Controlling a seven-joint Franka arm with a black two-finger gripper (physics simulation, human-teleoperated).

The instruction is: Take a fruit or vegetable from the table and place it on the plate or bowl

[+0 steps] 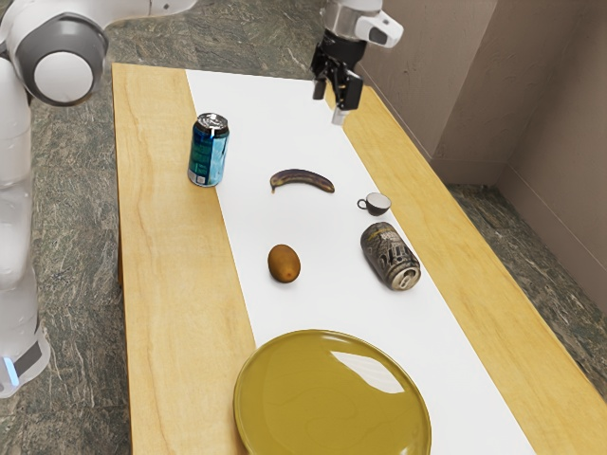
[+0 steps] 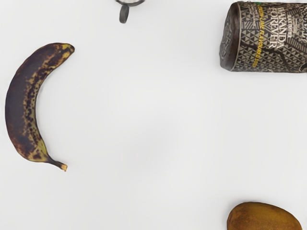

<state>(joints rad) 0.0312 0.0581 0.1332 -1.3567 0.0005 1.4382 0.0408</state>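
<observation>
Jaws hang released and empty above the tabletop's (image 1: 161, 284) far edge. Banana (image 1: 302, 179) and kiwi (image 1: 284, 263) lie mid-tabletop; the plate (image 1: 285, 398) sits at the near edge. Risk — the round kiwi may roll from an off-centre grip toward the fallen can (image 1: 391, 256). The plate's near rim is cut off.

a wooden table (image 1: 171, 313) with a white runner (image 1: 285, 123), mottled stone floor (image 1: 550, 256), beige walls (image 1: 531, 76).
</observation>
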